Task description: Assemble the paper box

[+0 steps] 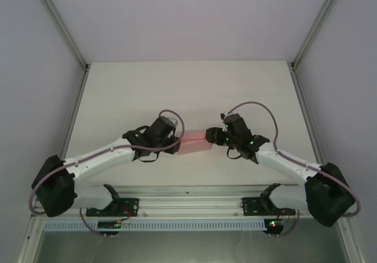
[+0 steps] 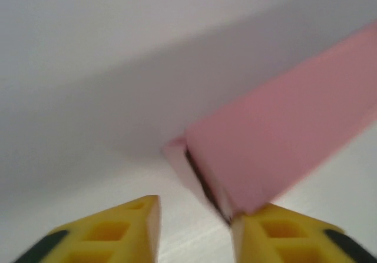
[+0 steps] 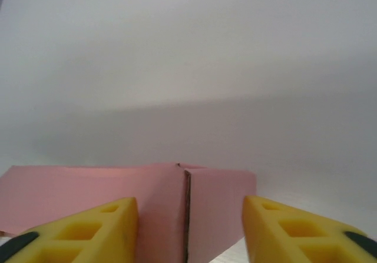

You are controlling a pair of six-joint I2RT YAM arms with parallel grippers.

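Note:
The paper box [image 1: 195, 143] is a small flat pink card box lying on the table between the two arms. My left gripper [image 1: 177, 138] is at its left end and my right gripper [image 1: 210, 136] at its right end. In the left wrist view the box [image 2: 277, 139] runs up to the right, and its near corner touches the right yellow finger [image 2: 283, 233]. An end flap [image 2: 177, 157] stands slightly ajar. The left gripper [image 2: 194, 230] is open. In the right wrist view the box's end [image 3: 218, 210], with a dark seam, sits between the spread fingers of the open right gripper [image 3: 188, 233].
The white tabletop [image 1: 188, 92] is bare behind the box. Pale walls with metal frame posts [image 1: 65, 33] close in the left, right and back. A metal rail [image 1: 188, 198] carrying the arm bases runs along the near edge.

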